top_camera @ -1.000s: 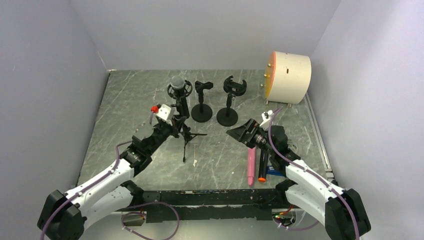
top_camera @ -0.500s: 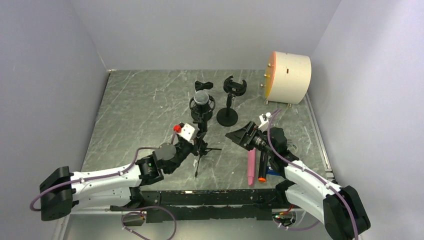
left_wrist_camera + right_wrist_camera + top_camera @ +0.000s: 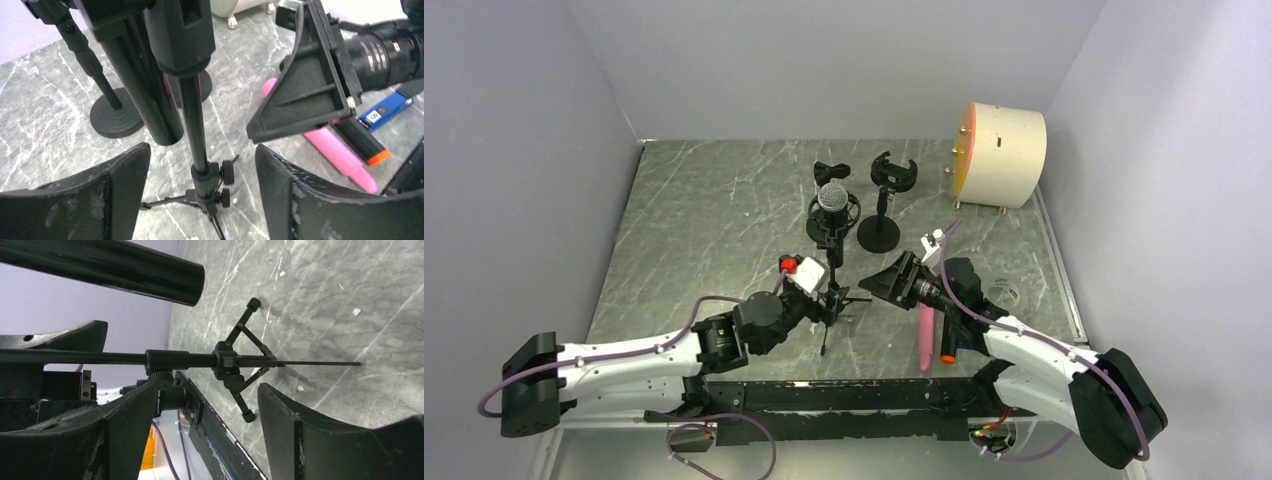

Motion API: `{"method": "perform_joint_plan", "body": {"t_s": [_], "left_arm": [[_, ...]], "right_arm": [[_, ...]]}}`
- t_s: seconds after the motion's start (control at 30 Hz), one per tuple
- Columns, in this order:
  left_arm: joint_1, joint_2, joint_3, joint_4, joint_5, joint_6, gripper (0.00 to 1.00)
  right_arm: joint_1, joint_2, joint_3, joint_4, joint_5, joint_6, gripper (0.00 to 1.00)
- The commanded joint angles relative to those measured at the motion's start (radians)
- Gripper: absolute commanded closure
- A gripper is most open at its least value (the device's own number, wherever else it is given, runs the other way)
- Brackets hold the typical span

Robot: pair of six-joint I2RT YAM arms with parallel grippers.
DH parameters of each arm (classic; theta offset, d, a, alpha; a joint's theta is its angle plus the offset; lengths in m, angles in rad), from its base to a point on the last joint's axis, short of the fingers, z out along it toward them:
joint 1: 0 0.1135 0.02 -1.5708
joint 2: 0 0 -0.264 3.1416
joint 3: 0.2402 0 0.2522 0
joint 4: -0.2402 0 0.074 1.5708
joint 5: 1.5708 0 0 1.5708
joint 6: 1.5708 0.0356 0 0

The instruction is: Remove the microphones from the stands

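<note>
The left arm (image 3: 624,362) and right arm (image 3: 1034,350) are showing white shells between black joints and black bases. A purple cable (image 3: 709,299) is looping along each. The left claw (image 3: 200,155) and right claw (image 3: 207,390) are showing broad, black, scuffed fingers. A white block (image 3: 808,276) with a red cap is sitting at the left wrist.

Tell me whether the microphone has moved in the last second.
Yes. In the top view the microphone shifted right and downward, closing most of its gap to the round-base holder stand.
</note>
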Motion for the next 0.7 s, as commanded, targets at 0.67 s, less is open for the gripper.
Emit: {"method": "perform_joint_plan", "body": {"t_s": [0.67], "left_arm": [[0.455, -0.13, 0.103, -0.117, 1.02, 0.045, 0.16]], "right_arm": [[0.009, -0.05, -0.036, 0.245, 0.007, 0.05, 0.12]]}}
